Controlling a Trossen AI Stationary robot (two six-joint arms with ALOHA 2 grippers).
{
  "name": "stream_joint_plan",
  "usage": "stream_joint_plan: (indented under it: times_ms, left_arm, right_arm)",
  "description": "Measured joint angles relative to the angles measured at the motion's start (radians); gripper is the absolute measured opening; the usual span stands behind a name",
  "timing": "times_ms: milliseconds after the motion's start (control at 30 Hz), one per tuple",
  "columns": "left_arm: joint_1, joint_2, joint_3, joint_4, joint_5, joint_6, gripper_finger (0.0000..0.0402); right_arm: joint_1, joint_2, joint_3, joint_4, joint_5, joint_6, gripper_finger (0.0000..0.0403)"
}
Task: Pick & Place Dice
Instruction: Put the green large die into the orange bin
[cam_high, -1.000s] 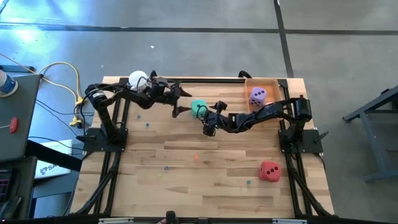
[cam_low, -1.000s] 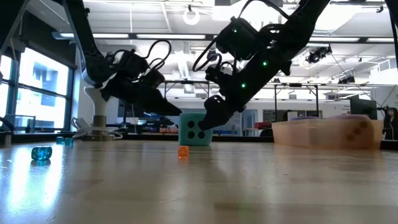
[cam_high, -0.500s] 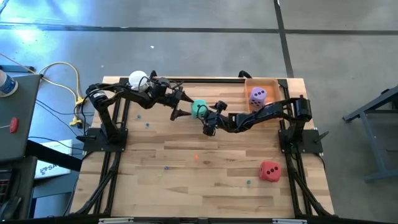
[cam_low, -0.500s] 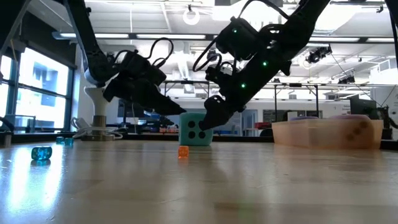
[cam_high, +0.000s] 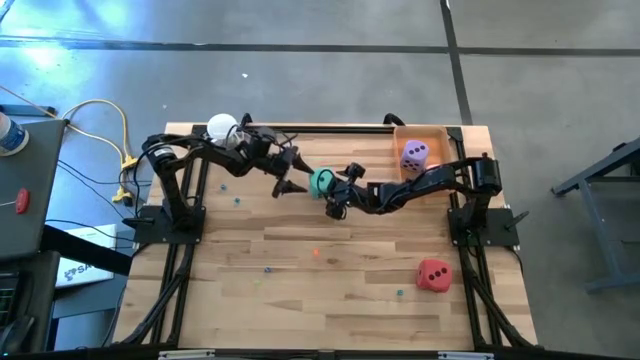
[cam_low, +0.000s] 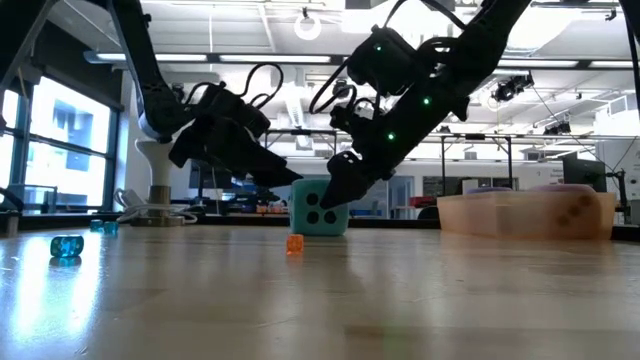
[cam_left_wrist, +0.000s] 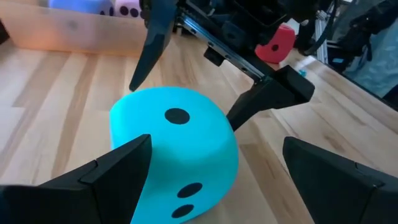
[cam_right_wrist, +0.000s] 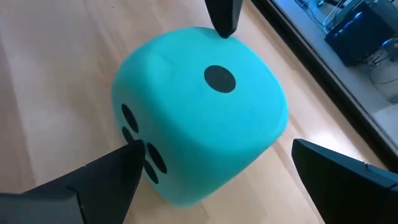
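Note:
The mint green die (cam_high: 322, 181) sits mid-table toward the far side, slightly tipped in the low view (cam_low: 318, 208). My left gripper (cam_high: 293, 175) is open at its left, and my right gripper (cam_high: 332, 196) is open at its right. The left wrist view shows the die (cam_left_wrist: 177, 143) with one pip on top. The purple die (cam_high: 414, 155) lies in the orange tray (cam_high: 438, 132) at the far right. The red die (cam_high: 433, 274) rests on the table near the right edge. The pink die is partly hidden in the tray. My left gripper touches the mint die's left side with the inner face of one finger (cam_left_wrist: 118, 171), coming level from the table's left; its other finger (cam_left_wrist: 336, 177) stands clear. My right gripper has one finger (cam_right_wrist: 106, 180) against the die's lower side face (cam_right_wrist: 134, 146), slanting down from the right. Its other finger (cam_right_wrist: 348, 180) stands apart from the die.
A white round-topped object (cam_high: 221, 128) stands at the far left by the left arm. Tiny coloured beads lie scattered on the wood, such as an orange one (cam_low: 294, 244) and a blue one (cam_low: 66, 246). Bare wood spreads across the near half of the table.
My left gripper has moved toward the table's near edge, up against the mint die. The die has slid a little toward the right and near edges and now sits slightly tipped. My right arm has stayed about where it was.

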Motion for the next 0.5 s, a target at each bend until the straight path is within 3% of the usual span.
stream_joint_plan:
  times_ms: [500]
  left_arm:
    - [-0.029,0.0,-0.003,-0.004,-0.001,-0.002,0.0353]
  right_arm:
    - [0.003,-0.003,0.0,0.003,-0.136,0.075,0.0398]
